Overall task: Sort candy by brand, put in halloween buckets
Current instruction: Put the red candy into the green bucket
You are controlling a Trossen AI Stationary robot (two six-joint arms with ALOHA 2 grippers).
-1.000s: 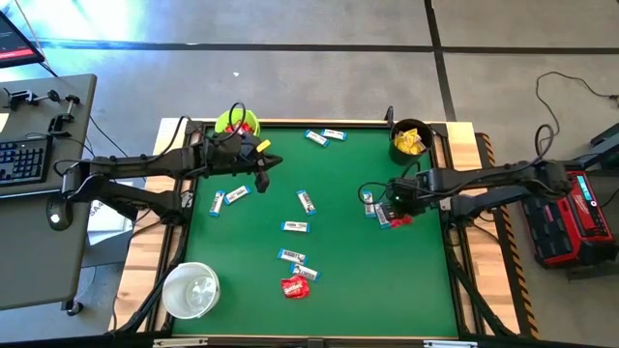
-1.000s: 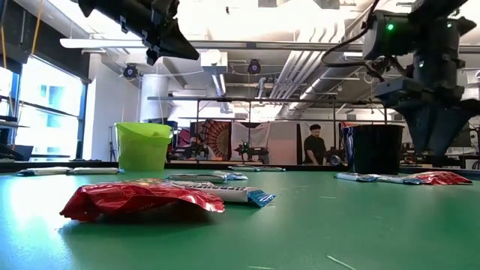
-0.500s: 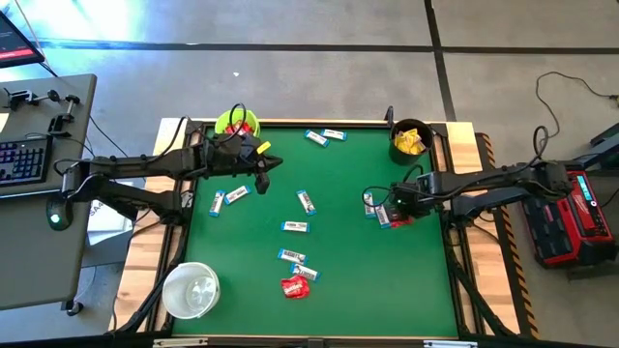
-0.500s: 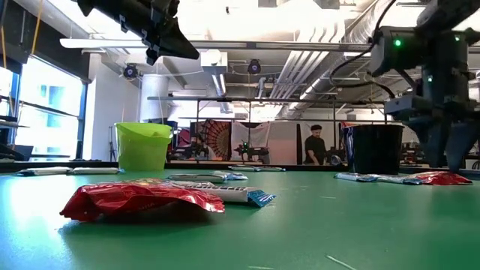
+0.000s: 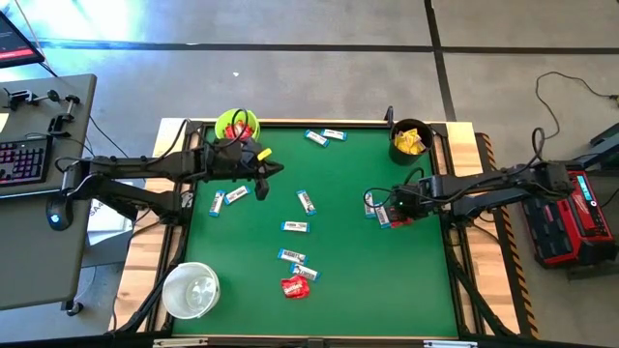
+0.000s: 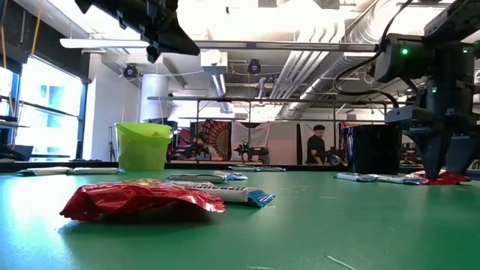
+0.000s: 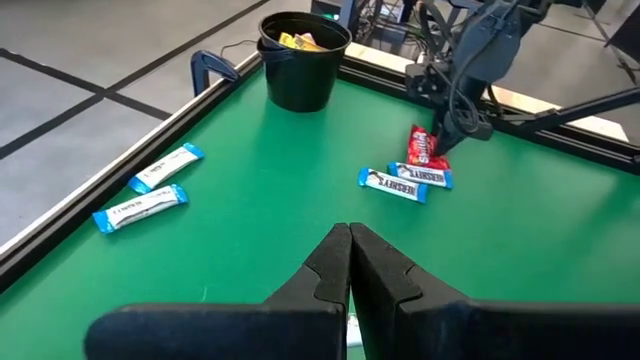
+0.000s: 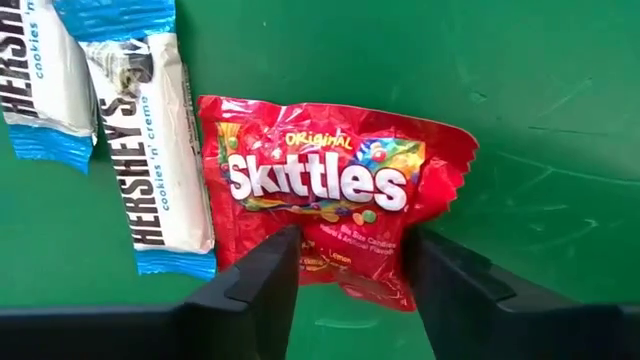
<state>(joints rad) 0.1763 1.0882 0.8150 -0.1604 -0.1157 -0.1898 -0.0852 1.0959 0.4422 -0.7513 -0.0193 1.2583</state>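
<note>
Since a second ago my right gripper (image 8: 348, 285) has come down over the red Skittles packet (image 8: 335, 210) near the right side of the green table (image 5: 338, 261); the left gripper (image 7: 350, 262) has drifted only slightly and hangs above the table's upper left, just in front of the lime green bucket (image 5: 237, 125).

For room, I see plenty of bare felt along the near edge and in the lower right. The black bucket (image 5: 410, 140) sits at the far right corner with yellow packets (image 5: 410, 142) in it, and the white bucket (image 5: 191, 289) stands at the near left corner. White-and-blue bars are scattered through the middle, two more lie by the far edge (image 5: 325, 136), and another red packet (image 5: 294, 286) lies toward the near edge beside a bar.

The Skittles packet lies flat, crinkled, label up, just beside two Hershey's bars (image 8: 150, 150) that lie side by side; the nearer bar's edge meets or overlaps it.

My right gripper's fingers (image 8: 255, 275) stand apart, straddling the packet's end, not yet clamped; I cannot tell if they touch the wrapper. The left gripper's fingers are pressed together, holding nothing.
</note>
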